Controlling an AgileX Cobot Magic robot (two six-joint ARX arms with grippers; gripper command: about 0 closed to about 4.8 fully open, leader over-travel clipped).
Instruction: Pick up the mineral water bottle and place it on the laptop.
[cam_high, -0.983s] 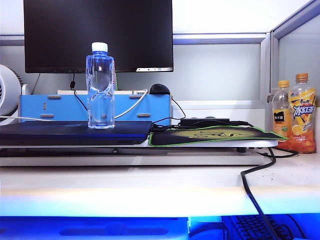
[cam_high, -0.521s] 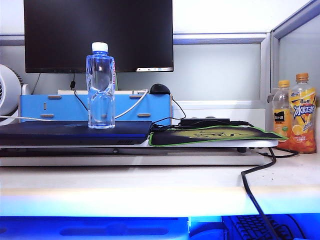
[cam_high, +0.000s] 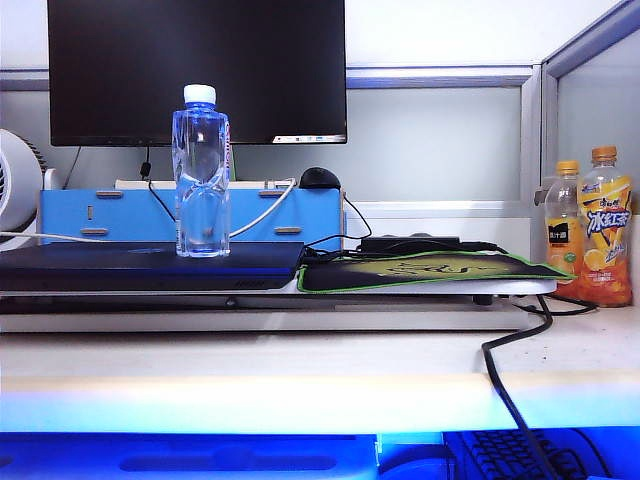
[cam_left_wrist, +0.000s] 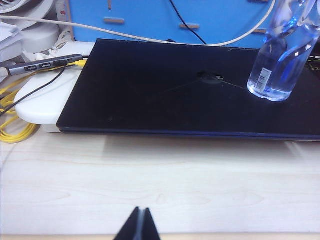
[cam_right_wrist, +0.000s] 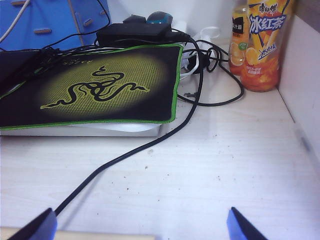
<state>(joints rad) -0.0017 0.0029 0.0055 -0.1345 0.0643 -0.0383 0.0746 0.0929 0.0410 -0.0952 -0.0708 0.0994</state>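
A: What is sitting on the tabletop (cam_high: 300, 370) right now?

B: In the exterior view, the mineral water bottle (cam_high: 201, 172) is standing upright on the laptop (cam_high: 150, 266), at the left of the frame. Nothing of mine is touching it. A big black monitor (cam_high: 196, 68) is filling the upper left behind it, above a blue box (cam_high: 120, 215).

A: And to the right of the frame?

B: The green-edged mouse mat (cam_high: 425, 270) is lying just beside the laptop, and an orange juice bottle and an iced tea bottle are standing at the far right against a grey partition (cam_high: 590, 100). A black cable (cam_high: 505, 380) is trailing down over the front edge of the pale wood.

A: Where are your grippers?

B: Neither is showing in the exterior view. My left gripper (cam_left_wrist: 139, 227) is sitting at the bottom edge of its wrist picture, over bare tabletop in front of the laptop, its two dark tips pressed together and holding nothing. My right gripper (cam_right_wrist: 145, 227) is hanging above the pale surface in front of the mouse mat, its blue fingertips (cam_right_wrist: 40, 227) spread as wide as they go, empty.

A: How is the bottle looking from the left wrist?

B: Its base is resting on the dark lid, in the upper right of that picture.
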